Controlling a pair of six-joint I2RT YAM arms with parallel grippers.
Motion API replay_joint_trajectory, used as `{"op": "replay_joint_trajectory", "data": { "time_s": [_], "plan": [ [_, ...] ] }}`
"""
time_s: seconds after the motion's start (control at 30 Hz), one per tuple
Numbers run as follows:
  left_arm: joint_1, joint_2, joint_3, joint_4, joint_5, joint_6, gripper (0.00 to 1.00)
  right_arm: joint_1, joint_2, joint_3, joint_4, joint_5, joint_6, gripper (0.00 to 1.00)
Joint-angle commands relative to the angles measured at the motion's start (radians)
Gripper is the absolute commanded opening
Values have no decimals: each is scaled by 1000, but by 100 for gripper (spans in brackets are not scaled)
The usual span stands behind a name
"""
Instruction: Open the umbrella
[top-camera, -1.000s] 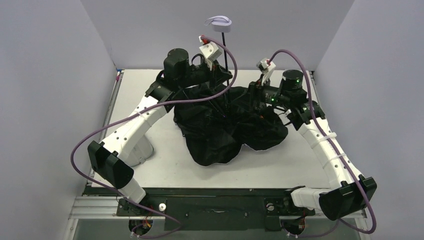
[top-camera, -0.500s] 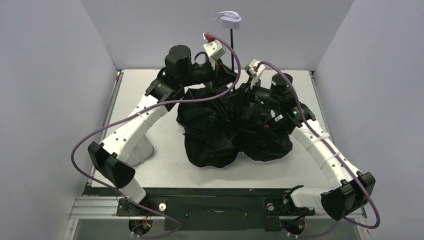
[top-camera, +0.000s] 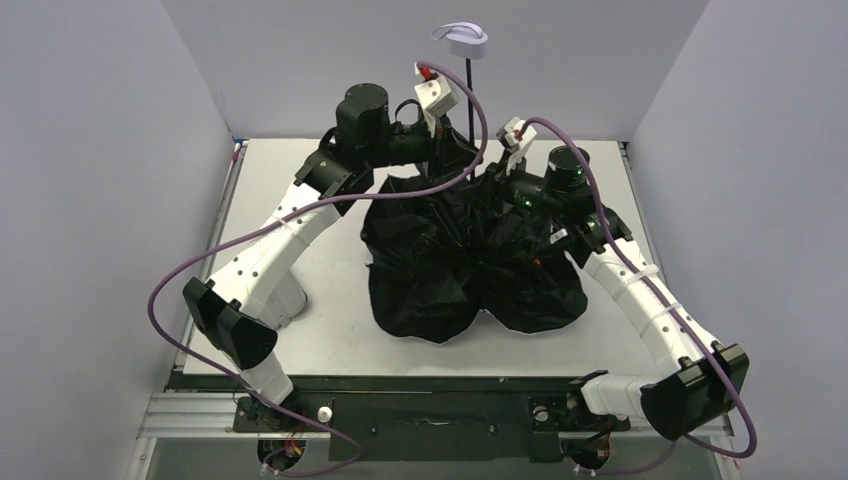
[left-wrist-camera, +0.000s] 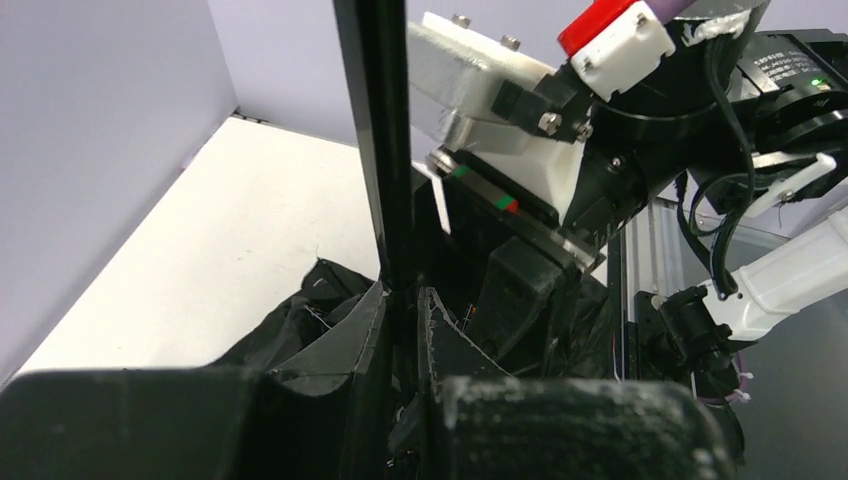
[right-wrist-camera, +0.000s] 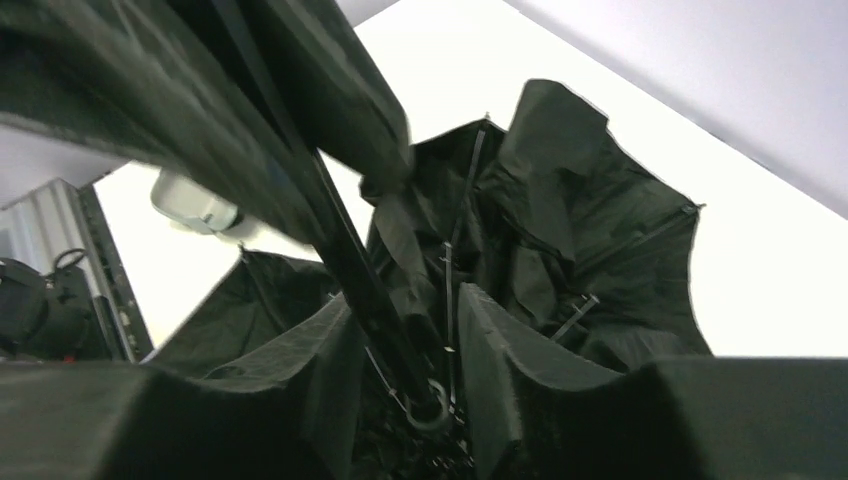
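Note:
The umbrella (top-camera: 470, 275) lies on the table with its black inner side up and its canopy slack and crumpled. Its thin black shaft (top-camera: 470, 105) stands up to the pale handle (top-camera: 461, 38) with a loop strap. My left gripper (top-camera: 462, 150) is shut on the shaft (left-wrist-camera: 375, 150) just above the canopy, and its fingers (left-wrist-camera: 405, 300) pinch it. My right gripper (top-camera: 487, 195) sits lower, at the canopy's centre. Its jaws (right-wrist-camera: 403, 300) are closed in on the shaft (right-wrist-camera: 350, 250) and the rib hub (right-wrist-camera: 430, 410).
A white table (top-camera: 300, 200) is closed in by grey walls on three sides. A pale rigid container lies under my left arm, also seen as a pale lump (right-wrist-camera: 195, 200). Purple cables loop over both arms. The right arm's wrist camera (left-wrist-camera: 540, 130) is close beside the shaft.
My right gripper moved left onto the shaft at the canopy's centre and narrowed its jaws. The shaft and handle shifted right and a little up with my left gripper.

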Motion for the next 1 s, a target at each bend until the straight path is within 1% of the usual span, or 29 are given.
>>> {"op": "replay_joint_trajectory", "data": {
  "time_s": [0.0, 0.03, 0.07, 0.13, 0.17, 0.2, 0.23, 0.27, 0.3, 0.33, 0.37, 0.4, 0.43, 0.47, 0.5, 0.53, 0.57, 0.6, 0.63, 0.67, 0.7, 0.8, 0.9, 0.97],
  "plan": [
    [-19, 37, 130, -45, 43, 5, 0, 31, 34, 45, 121, -20, 82, 25],
    [-21, 49, 143, -74, 38, 8, 0, 32, 40, 45, 135, -20, 92, 21],
    [-22, 53, 161, -85, 33, 12, 0, 32, 44, 47, 137, -21, 104, 11],
    [-22, 59, 175, -102, 18, 11, 0, 32, 55, 54, 144, -19, 120, 0],
    [-23, 59, 179, -107, 8, 10, 0, 32, 57, 58, 149, -14, 126, 0],
    [-21, 58, 181, -108, -4, 10, 5, 32, 58, 59, 155, -13, 139, 0],
    [-18, 52, 182, -106, -10, 9, 22, 31, 61, 61, 157, -5, 146, 0],
    [-6, 48, 178, -100, -17, -3, 31, 28, 61, 62, 168, 6, 166, 0],
    [4, 30, 157, -66, -18, -32, 50, 27, 62, 61, 178, 11, 178, 0],
    [37, 16, 139, -38, -21, -57, 57, 24, 59, 58, 210, 23, 211, 0],
    [57, -21, 78, 44, -24, -118, 64, 17, 57, 49, 231, 30, 250, 0],
    [107, -41, 38, 140, -33, -149, 66, 14, 50, 43, 275, 44, 269, 0],
    [134, -85, -39, 180, -36, -200, 67, 9, 47, 29, 296, 50, 312, 0],
    [178, -121, -77, 228, -41, -208, 68, 5, 42, 23, 337, 58, 335, 0],
    [194, -137, -135, 227, -41, -169, 67, 1, 40, 13, 354, 62, 376, 0],
    [208, -164, -155, 174, -45, -122, 67, -1, 38, 9, 388, 64, 394, 0],
    [209, -176, -194, 143, -48, -36, 64, -5, 37, 2, 401, 66, 417, 0],
    [208, -202, -216, 104, -42, -6, 62, -4, 32, -2, 418, 70, 421, 0],
    [206, -211, -263, 90, -32, 34, 58, -4, 30, -8, 425, 73, 428, 0],
    [192, -224, -280, 59, -13, 48, 56, -3, 27, -14, 439, 76, 431, 0],
    [182, -226, -302, 37, -10, 118, 51, -2, 26, -14, 444, 78, 433, 0],
    [93, -220, -316, -44, -57, 249, 44, 5, 23, -11, 440, 87, 417, 0],
    [-2, -203, -310, -54, -147, 363, 42, 20, 19, -9, 432, 102, 391, 0],
    [-40, -186, -302, -49, -201, 396, 40, 27, 16, -7, 432, 110, 388, 0]
  ]
}}
